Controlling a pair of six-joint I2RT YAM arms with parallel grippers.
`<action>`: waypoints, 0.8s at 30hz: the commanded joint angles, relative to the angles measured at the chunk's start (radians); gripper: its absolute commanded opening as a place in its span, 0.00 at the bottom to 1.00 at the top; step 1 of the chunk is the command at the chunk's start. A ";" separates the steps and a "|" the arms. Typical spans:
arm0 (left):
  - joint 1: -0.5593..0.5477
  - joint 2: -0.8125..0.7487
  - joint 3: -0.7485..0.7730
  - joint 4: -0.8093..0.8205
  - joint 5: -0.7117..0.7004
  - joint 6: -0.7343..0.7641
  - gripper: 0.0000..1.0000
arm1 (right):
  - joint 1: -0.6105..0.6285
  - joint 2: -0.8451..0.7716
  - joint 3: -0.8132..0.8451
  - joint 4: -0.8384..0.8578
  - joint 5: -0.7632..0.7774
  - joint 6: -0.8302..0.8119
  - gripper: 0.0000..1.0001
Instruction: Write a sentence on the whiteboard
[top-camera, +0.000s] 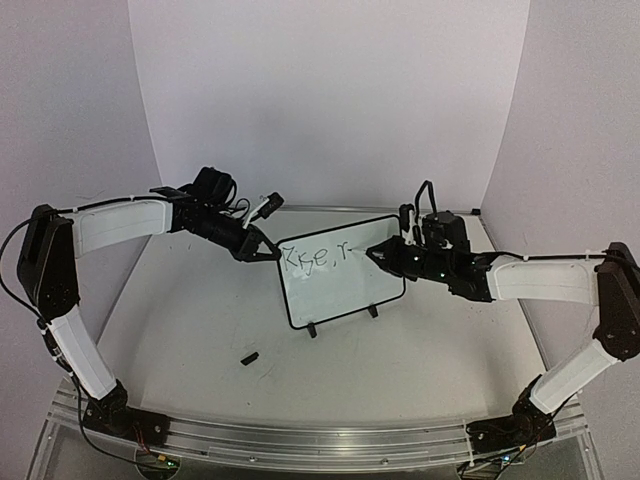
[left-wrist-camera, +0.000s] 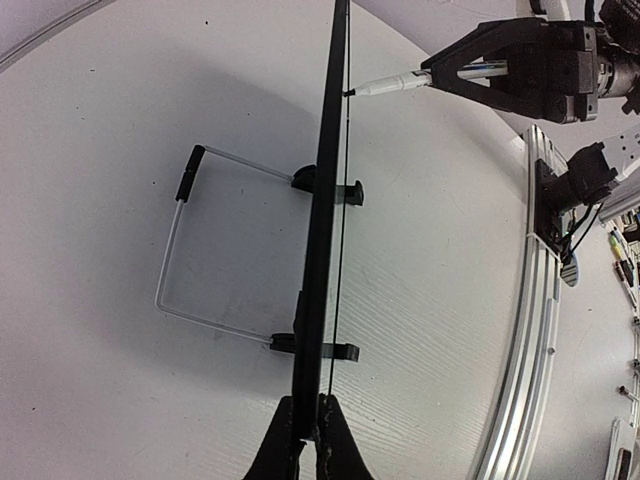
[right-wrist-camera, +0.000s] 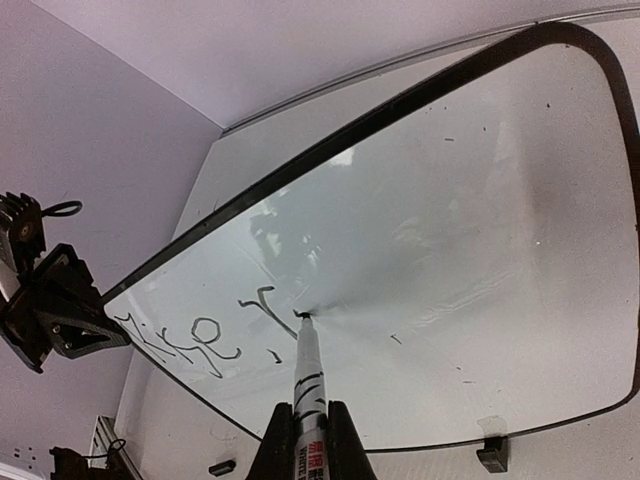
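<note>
The whiteboard (top-camera: 345, 275) stands upright on its black feet mid-table. It shows edge-on in the left wrist view (left-wrist-camera: 325, 220) and face-on in the right wrist view (right-wrist-camera: 450, 250). My left gripper (top-camera: 268, 250) is shut on the board's upper left edge (left-wrist-camera: 310, 420). My right gripper (top-camera: 385, 253) is shut on a white marker (right-wrist-camera: 310, 390), its tip touching the board just right of the written letters. The sentence (top-camera: 315, 256) reads roughly "Kke, r" along the top (right-wrist-camera: 215, 335).
A small black marker cap (top-camera: 249, 357) lies on the table in front of the board. A wire stand (left-wrist-camera: 215, 245) props the board from behind. The aluminium rail (top-camera: 310, 435) runs along the near edge. White walls enclose the back and sides.
</note>
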 joint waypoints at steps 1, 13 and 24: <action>-0.018 0.021 0.000 -0.085 -0.069 0.059 0.00 | -0.004 -0.040 -0.010 0.002 0.091 0.014 0.00; -0.020 0.026 0.003 -0.087 -0.068 0.060 0.00 | -0.004 -0.023 0.036 0.014 0.018 -0.022 0.00; -0.021 0.025 0.004 -0.089 -0.070 0.061 0.00 | -0.004 0.032 0.041 0.034 -0.034 -0.009 0.00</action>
